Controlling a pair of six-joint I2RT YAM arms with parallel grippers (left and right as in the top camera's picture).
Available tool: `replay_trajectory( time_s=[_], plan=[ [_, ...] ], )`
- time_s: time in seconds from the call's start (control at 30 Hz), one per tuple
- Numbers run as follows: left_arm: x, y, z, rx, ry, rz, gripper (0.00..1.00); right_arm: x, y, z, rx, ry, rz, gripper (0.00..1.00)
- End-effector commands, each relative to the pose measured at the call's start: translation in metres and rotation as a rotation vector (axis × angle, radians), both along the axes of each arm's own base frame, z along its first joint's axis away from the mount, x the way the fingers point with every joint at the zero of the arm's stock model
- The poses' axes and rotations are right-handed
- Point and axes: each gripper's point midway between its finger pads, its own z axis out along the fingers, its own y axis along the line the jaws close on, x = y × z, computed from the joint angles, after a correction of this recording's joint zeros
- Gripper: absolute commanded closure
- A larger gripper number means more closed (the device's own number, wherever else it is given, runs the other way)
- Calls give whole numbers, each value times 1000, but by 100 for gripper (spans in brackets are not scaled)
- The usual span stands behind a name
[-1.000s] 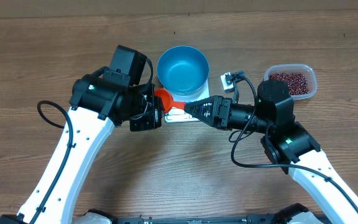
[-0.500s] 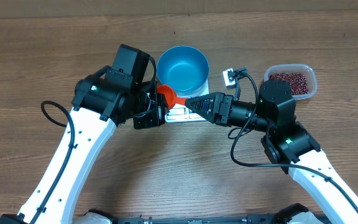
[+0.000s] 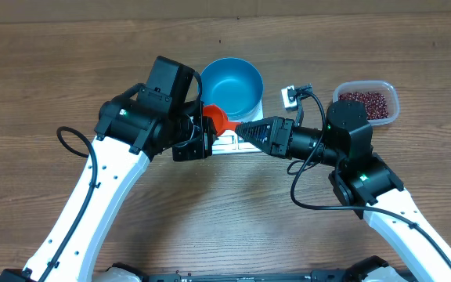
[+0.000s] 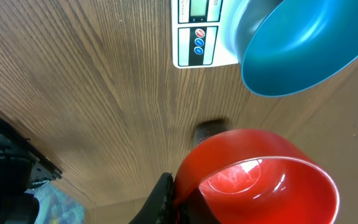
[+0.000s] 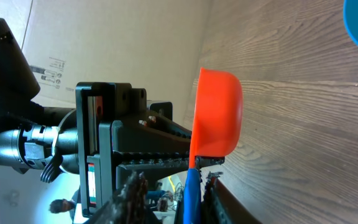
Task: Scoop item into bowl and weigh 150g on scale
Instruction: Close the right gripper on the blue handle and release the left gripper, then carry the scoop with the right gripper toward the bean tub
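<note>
Overhead: scoop between left gripper, clenched on it, and right gripper. Bowl on scale, mid far edge of table; beans in tub, far-right corner.
Left wrist: scoop empty.
Right wrist: fingers flanking handle; grasp cannot be told.
Advised: confirm right hold before left release.

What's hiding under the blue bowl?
The white scale sits under the blue bowl. Its screen and buttons poke out; the rest of its top is covered.
</note>
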Motion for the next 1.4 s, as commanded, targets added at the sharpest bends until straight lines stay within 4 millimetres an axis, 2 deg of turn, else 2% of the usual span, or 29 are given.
replay_trajectory(
  time_s=[0.0,0.07,0.17,0.23,0.33,0.37,0.4,0.43,0.5,0.53,0.67,0.77,0.93,1.13,1.23,1.37],
  plan=[
    [2,-3,2,0,-5,7,96,2,2,9,6,-26,-3,75],
    [3,-7,-2,2,4,-2,96,2,2,8,4,-29,-2,83],
    [5,-9,-7,4,21,-7,96,2,2,8,3,-30,-2,88],
    [4,-11,-7,-6,26,-12,96,2,2,7,1,-27,-3,96],
    [8,-16,-3,-28,0,-30,92,3,1,4,-8,-13,-11,96],
    [10,-17,-2,-31,-13,-33,84,3,0,2,-15,-16,-15,96],
    [11,-17,-2,-30,-15,-32,71,4,0,1,-23,-27,-19,96],
    [11,-16,-2,-28,-16,-34,54,5,-1,1,-26,-30,-23,96],
    [10,-16,-2,-27,-15,-36,11,7,-1,1,-29,-31,-34,96],
    [10,-16,-2,-21,-21,-46,0,9,-2,0,-32,-33,-45,96],
    [11,-15,-2,-9,-53,-89,0,14,-6,-6,-74,-60,-77,96],
    [12,-12,3,7,-122,-188,1,20,-17,-30,-177,-42,-135,96],
    [12,-2,15,55,-271,-363,1,25,-34,-32,-223,-69,-178,96],
    [12,7,27,145,-463,-605,0,24,-77,-23,-323,-96,-314,96],
    [11,7,27,199,-548,-753,0,16,-98,-14,-379,-112,-380,96],
    [7,9,23,266,-629,-944,0,4,-138,-8,-516,-108,-534,96]
  ],
)
